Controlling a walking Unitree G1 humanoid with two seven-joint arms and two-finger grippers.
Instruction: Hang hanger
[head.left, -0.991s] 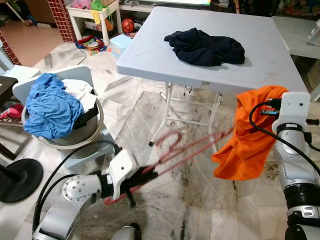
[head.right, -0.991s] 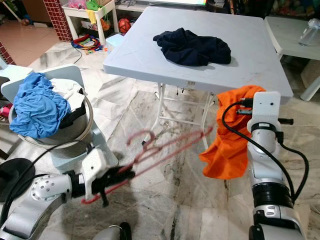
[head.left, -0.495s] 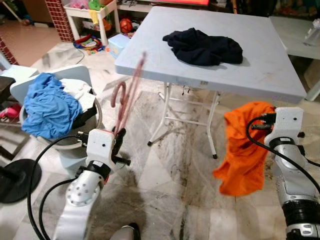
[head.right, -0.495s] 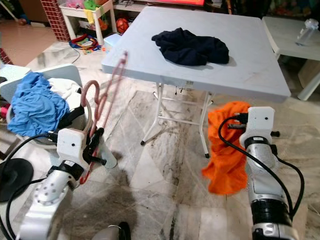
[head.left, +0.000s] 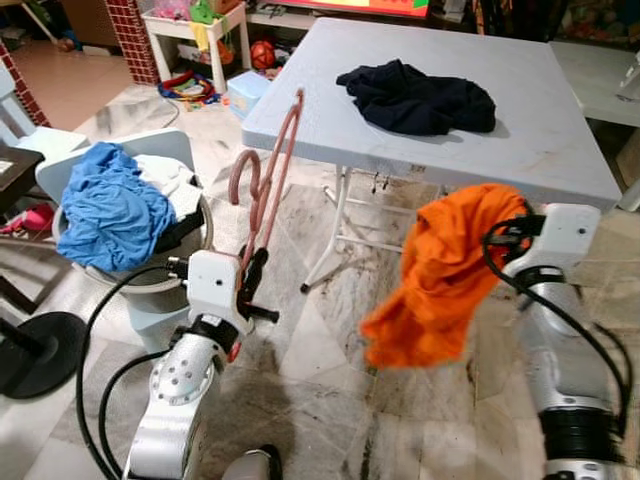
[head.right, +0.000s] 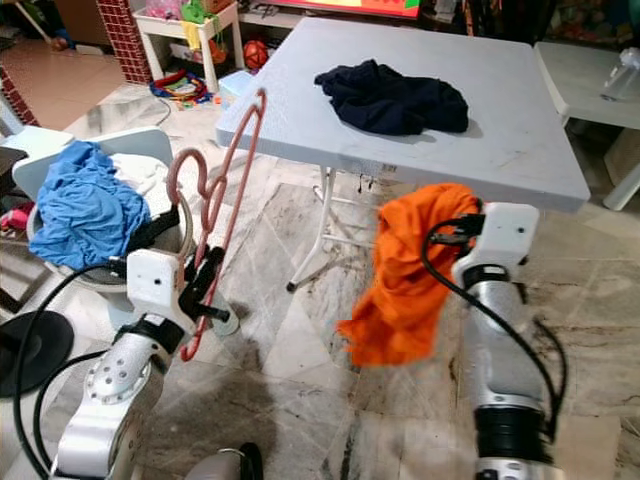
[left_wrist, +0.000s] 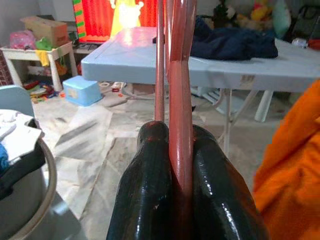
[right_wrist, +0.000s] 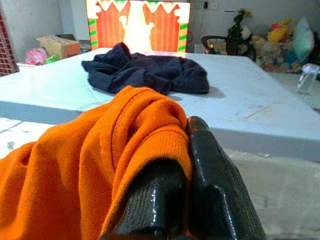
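Pink hanger (head.left: 268, 175) upright in left gripper (left_wrist: 172, 165), orange garment (head.left: 440, 275) pinched in right gripper (right_wrist: 186, 165), one fingertip cloth-covered.

a pale counter (head.left: 560, 150) spans the upper middle and right, a dark navy garment (head.left: 418, 96) crumpled on it. at left, a basket (head.left: 140, 275) holds a blue cloth (head.left: 112, 205). toys (head.left: 185, 82) litter the marble floor (head.left: 330, 400) near a small white shelf (head.left: 190, 25), upper left.

Pink hanger (head.left: 268, 175) showing smooth, slightly glossy plastic, left gripper (left_wrist: 180, 170) fingers gleaming glossy black, orange garment (head.left: 440, 275) hanging as soft matt knit cloth, table (head.left: 560, 150) lying matt grey plastic, floor (head.left: 330, 400) shining as veined polished stone
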